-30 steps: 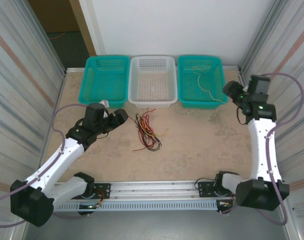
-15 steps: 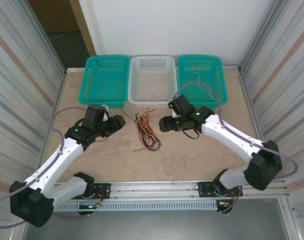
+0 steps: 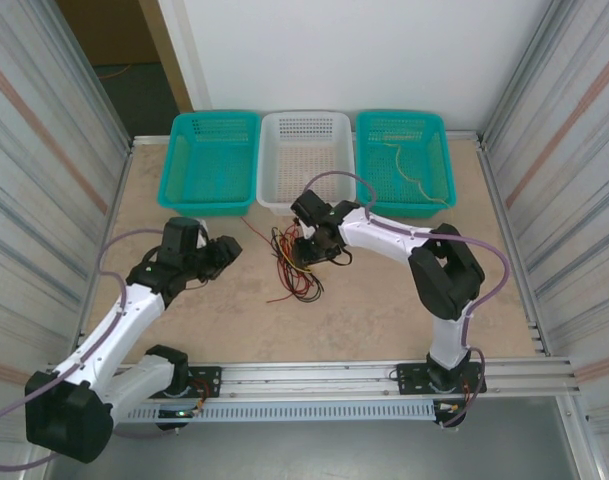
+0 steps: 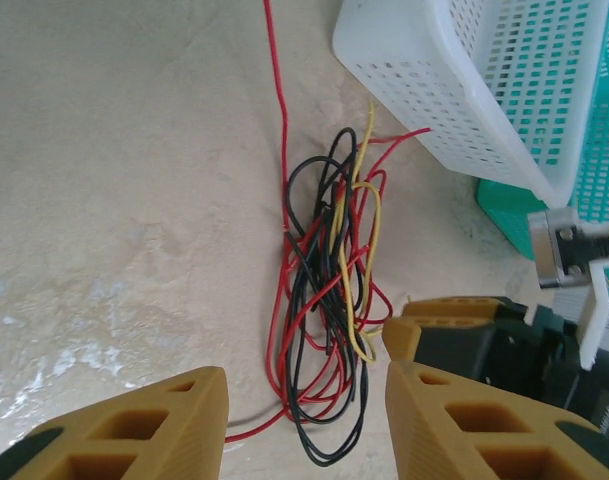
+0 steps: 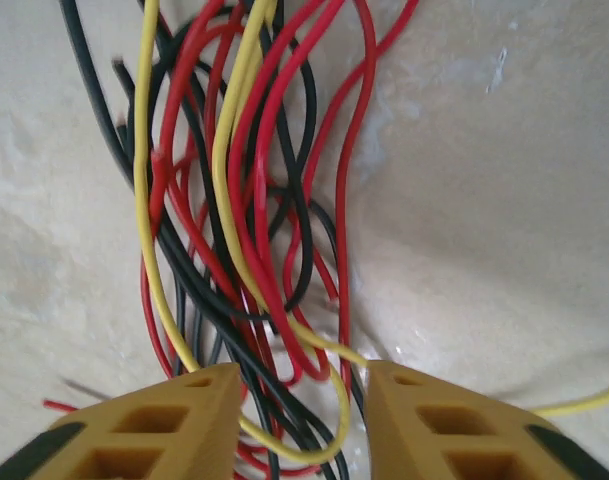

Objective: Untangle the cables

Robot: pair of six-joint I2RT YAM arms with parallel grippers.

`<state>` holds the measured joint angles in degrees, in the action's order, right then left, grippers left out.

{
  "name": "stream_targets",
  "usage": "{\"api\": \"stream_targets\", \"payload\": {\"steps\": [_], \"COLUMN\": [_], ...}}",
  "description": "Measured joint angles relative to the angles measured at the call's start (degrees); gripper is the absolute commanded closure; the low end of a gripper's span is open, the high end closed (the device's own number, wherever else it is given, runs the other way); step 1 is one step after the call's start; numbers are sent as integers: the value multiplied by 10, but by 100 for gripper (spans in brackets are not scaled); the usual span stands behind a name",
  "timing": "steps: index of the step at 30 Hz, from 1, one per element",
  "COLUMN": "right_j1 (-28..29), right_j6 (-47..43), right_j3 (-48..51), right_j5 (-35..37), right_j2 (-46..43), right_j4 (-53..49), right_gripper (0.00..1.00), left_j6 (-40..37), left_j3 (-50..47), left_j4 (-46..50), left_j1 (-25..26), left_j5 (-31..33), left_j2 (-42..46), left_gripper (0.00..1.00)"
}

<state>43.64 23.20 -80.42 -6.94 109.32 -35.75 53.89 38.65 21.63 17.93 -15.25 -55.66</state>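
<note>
The right gripper (image 5: 304,430) has its jaws spread, with red, black and yellow strands of the cables (image 5: 254,200) running between its fingers. The left gripper (image 4: 306,435) is spread too, just left of the bundle and facing it. The cables lie tangled on the table (image 3: 384,290), just near of the white basket (image 3: 304,205), between the two grippers.

No legible text or markings

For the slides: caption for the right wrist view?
Right gripper, jaws apart, poised over the tangled red, black and yellow cables on the table.
</note>
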Motion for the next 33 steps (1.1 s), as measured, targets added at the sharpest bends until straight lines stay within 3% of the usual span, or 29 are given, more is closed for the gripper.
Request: {"api": "stream_targets", "payload": {"steps": [9,13,18,25,33], "right_j1": [-14,-9,-5,-5,7], "right_j6": [-11,-13,-16,-14,-14], "right_j3": [4,4,4,17,16], "right_j5": [-35,-49,-54,-52,-60], "right_j2": [14,14,14,-15,-161], "right_j4": [22,28,30,18,1], "right_gripper": [79,69,100,100,100], "left_j6": [0,3,4,4,3], "left_j3": [0,0,0,1,22], "left_j4": [-39,-50,-52,-55,-87], "left_j1": [0,0,0,0,34], "left_j5": [-17,-20,-21,-22,-24], "left_j2": [-16,-21,-21,-22,-54], "left_gripper": [56,56,55,56,48]}}
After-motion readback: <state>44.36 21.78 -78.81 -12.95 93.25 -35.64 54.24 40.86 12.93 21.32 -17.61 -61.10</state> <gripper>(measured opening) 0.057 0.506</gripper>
